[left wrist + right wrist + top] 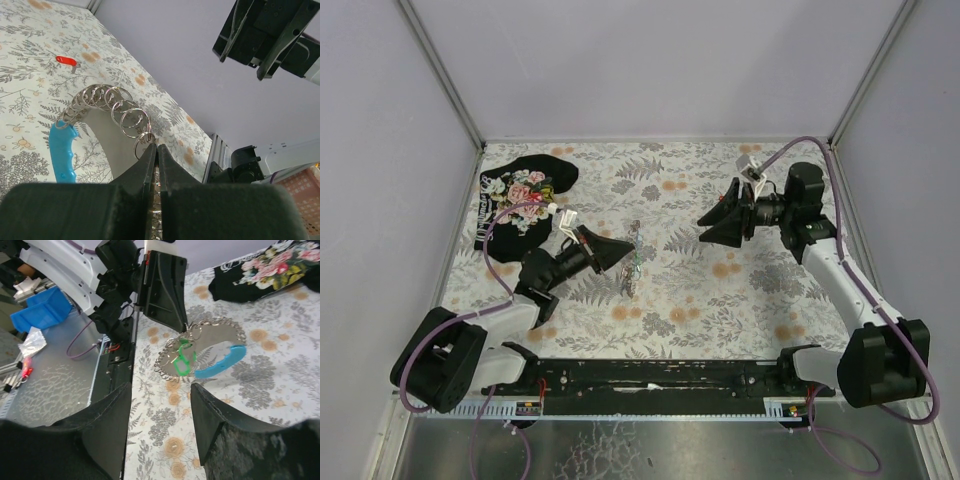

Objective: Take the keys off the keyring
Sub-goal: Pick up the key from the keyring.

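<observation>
Progress looks partial: a red key [66, 60] lies loose on the table [720, 300], apart from the keyring [212, 335], while a green key [182, 359] hangs on it. The left gripper [157, 149] is clamped on the keyring's loops near the table's middle. The right gripper [161, 387] hovers beside it, fingers apart and empty.

Silvery keyring [82, 100] with light-blue fob [62, 152]; green key [182, 360]; red key [66, 60]. Black cloth [520, 195] bears pink flowers; tabletop [720, 300] has grey ferns, orange blooms.
</observation>
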You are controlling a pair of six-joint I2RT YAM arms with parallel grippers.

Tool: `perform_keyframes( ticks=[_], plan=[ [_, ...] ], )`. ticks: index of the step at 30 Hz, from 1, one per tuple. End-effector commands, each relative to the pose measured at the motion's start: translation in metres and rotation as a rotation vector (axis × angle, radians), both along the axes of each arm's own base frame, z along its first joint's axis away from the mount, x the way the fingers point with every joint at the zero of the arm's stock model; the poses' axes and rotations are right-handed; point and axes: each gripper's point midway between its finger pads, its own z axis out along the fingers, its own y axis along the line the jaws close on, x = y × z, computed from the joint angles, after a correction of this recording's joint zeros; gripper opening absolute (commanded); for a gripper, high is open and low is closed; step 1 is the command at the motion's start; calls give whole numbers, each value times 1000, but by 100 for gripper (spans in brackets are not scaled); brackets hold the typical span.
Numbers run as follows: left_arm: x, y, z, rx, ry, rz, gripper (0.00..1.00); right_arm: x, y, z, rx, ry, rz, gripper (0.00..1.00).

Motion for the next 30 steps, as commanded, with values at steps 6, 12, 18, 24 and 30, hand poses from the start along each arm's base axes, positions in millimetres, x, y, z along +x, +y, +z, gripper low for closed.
perform_keyframes(
  ticks=[6,12,18,24,30],
  plan=[
    [-10,-4,69,-145,-166,-38,0,-8,38,-11,75,87,51,58],
    [-32,-18,104,-142,-324,-100,0,-21,52,2,130,93,107,58],
    [-47,-30,129,-102,-530,-116,0,-25,56,8,131,76,140,56],
    [-58,-40,139,-122,-619,-144,0,-34,55,18,148,46,153,56],
    [-56,-49,139,-128,-634,-139,0,-40,54,20,152,32,161,55]
  ],
)
